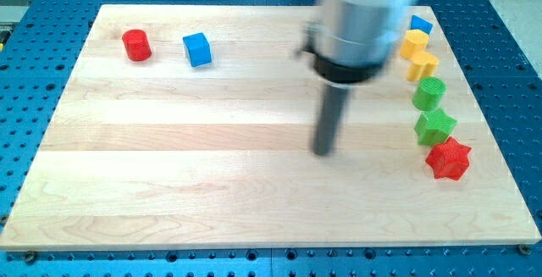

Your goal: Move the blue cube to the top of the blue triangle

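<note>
Tool, a bare rod holding nothing, with my tip point(324, 152) moving quickly over mid-surface point(212, 192), well apart from the blue cube point(197, 49) toward the view's upper left, while the blue triangle point(420, 24) lies at the upper right.

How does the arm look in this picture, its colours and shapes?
The arm is a thick, blurred silver-grey cylinder with a black ring around its lower edge. From the ring a thin, straight dark grey rod runs down to my tip. No cables or markings are visible.
</note>
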`<state>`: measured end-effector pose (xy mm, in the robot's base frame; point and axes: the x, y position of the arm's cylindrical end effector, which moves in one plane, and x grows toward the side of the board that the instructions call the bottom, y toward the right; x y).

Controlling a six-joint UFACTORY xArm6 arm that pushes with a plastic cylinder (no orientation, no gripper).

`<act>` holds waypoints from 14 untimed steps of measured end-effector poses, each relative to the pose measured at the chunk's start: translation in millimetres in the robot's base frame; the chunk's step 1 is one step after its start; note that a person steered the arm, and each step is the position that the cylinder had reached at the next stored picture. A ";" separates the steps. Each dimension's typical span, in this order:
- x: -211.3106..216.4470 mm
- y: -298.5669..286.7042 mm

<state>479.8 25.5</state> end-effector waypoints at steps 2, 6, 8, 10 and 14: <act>-139.5 -212.0; -177.7 -43.3; -230.9 -18.9; -209.8 -44.3; -199.2 88.6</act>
<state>280.6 114.0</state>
